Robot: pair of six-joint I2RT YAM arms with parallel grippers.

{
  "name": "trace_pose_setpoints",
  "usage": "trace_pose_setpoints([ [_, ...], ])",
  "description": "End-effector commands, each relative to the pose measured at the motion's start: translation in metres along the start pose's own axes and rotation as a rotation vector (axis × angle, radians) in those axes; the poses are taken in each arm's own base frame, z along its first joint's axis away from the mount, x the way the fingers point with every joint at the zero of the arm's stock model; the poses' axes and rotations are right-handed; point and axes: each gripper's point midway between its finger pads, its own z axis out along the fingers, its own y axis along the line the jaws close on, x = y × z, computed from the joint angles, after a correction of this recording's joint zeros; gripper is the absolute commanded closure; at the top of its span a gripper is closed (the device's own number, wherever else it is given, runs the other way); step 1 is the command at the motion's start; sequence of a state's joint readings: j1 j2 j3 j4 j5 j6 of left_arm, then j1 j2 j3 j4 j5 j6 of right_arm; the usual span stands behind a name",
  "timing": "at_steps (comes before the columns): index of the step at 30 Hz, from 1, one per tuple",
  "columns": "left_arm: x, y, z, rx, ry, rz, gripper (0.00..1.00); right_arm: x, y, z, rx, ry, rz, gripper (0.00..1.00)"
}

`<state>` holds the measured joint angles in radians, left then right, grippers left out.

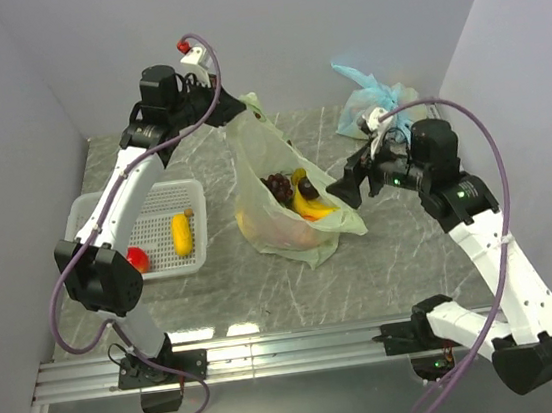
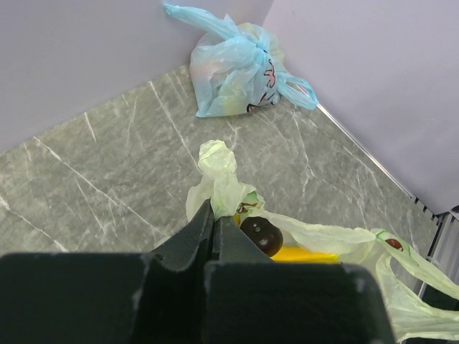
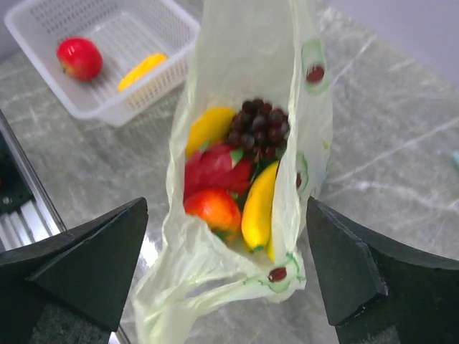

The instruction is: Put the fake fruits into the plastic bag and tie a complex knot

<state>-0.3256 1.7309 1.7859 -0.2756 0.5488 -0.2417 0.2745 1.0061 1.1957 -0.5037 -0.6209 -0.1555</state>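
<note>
Loading partly done: grapes [image 3: 259,125], banana [image 3: 259,204], other fake fruits lying inside plastic bag [image 1: 287,215], standing mid-table. Red apple [image 1: 137,259], yellow fruit [image 1: 182,233] waiting in white basket [image 1: 84,205], left. Knot not yet tied. Left gripper [image 2: 214,218] pinching handle [image 2: 217,172] tight, holding mouth up. Right gripper [image 1: 347,186] gaping wide, empty, beside mouth. Tied blue bag [image 1: 372,104] sitting far right corner, not obstructing.

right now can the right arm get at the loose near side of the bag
Probably yes: its jaws stand open facing the bag, nothing in between, and the left jaws hold the far handle up.
</note>
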Motion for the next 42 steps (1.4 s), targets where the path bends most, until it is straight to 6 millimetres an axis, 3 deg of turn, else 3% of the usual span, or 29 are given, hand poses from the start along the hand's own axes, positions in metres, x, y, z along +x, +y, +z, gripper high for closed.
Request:
trace_pose_setpoints([
  [1, -0.006, -0.002, -0.005, -0.01, -0.02, -0.001, 1.0, 0.01, 0.009, -0.016, 0.003, -0.016, -0.051, 0.01],
  [3, -0.002, -0.001, -0.004, -0.009, -0.01, -0.01, 1.0, 0.016, 0.013, -0.022, 0.023, -0.061, -0.029, 0.0],
  [4, -0.001, -0.001, -0.003, -0.007, -0.008, -0.015, 1.0, 0.028, 0.008, -0.021, 0.052, -0.06, -0.004, 0.0],
  [6, 0.0, -0.002, -0.002, -0.001, -0.002, -0.023, 1.0, 0.02, 0.01, -0.027, 0.083, -0.149, 0.008, 0.0],
  [8, 0.0, -0.002, -0.002, 0.0, 0.001, -0.023, 1.0, 0.029, 0.013, -0.031, 0.095, -0.186, 0.033, 0.0],
  [13, 0.002, -0.001, -0.003, -0.01, 0.003, -0.021, 1.0, 0.027, 0.019, -0.036, 0.1, -0.297, 0.034, 0.0],
  [17, 0.005, 0.0, -0.003, -0.011, 0.007, -0.036, 1.0, 0.048, 0.019, -0.023, 0.083, -0.276, 0.032, 0.0],
  [26, -0.001, 0.001, -0.004, -0.031, -0.009, -0.059, 1.0, 0.071, 0.012, -0.003, 0.114, -0.295, 0.055, 0.03],
  [27, 0.0, 0.0, -0.005, -0.029, -0.01, -0.056, 1.0, 0.067, 0.011, -0.003, 0.114, -0.313, 0.054, 0.08],
  [30, -0.001, -0.002, -0.009, -0.029, -0.014, -0.063, 1.0, 0.063, 0.007, -0.001, 0.128, -0.315, 0.065, 0.61],
  [31, -0.002, -0.005, -0.012, -0.027, -0.014, -0.065, 1.0, 0.048, 0.008, -0.006, 0.132, -0.336, 0.051, 1.0],
  [33, -0.005, -0.014, -0.023, -0.018, -0.017, -0.059, 1.0, 0.037, 0.009, -0.012, 0.135, -0.328, 0.041, 1.0],
  [34, -0.008, -0.018, -0.029, -0.014, -0.021, -0.04, 1.0, 0.009, 0.009, -0.024, 0.15, -0.367, -0.009, 1.0],
  [35, -0.012, -0.021, -0.035, -0.017, -0.027, -0.025, 1.0, -0.006, 0.012, -0.031, 0.145, -0.388, -0.042, 1.0],
  [36, -0.023, -0.031, -0.049, -0.017, -0.054, -0.003, 1.0, -0.007, 0.011, -0.037, 0.151, -0.354, -0.042, 1.0],
  [37, -0.027, -0.031, -0.057, -0.046, -0.062, -0.004, 1.0, -0.035, 0.011, -0.05, 0.169, -0.388, -0.125, 1.0],
  [39, -0.045, -0.041, -0.08, -0.085, -0.116, 0.009, 1.0, -0.049, 0.003, -0.061, 0.212, -0.379, -0.164, 1.0],
  [40, -0.048, -0.044, -0.088, -0.097, -0.131, 0.01, 1.0, -0.067, 0.002, -0.07, 0.23, -0.402, -0.2, 1.0],
  [42, -0.055, -0.058, -0.108, -0.096, -0.171, 0.036, 1.0, -0.066, -0.011, -0.069, 0.255, -0.36, -0.241, 1.0],
])
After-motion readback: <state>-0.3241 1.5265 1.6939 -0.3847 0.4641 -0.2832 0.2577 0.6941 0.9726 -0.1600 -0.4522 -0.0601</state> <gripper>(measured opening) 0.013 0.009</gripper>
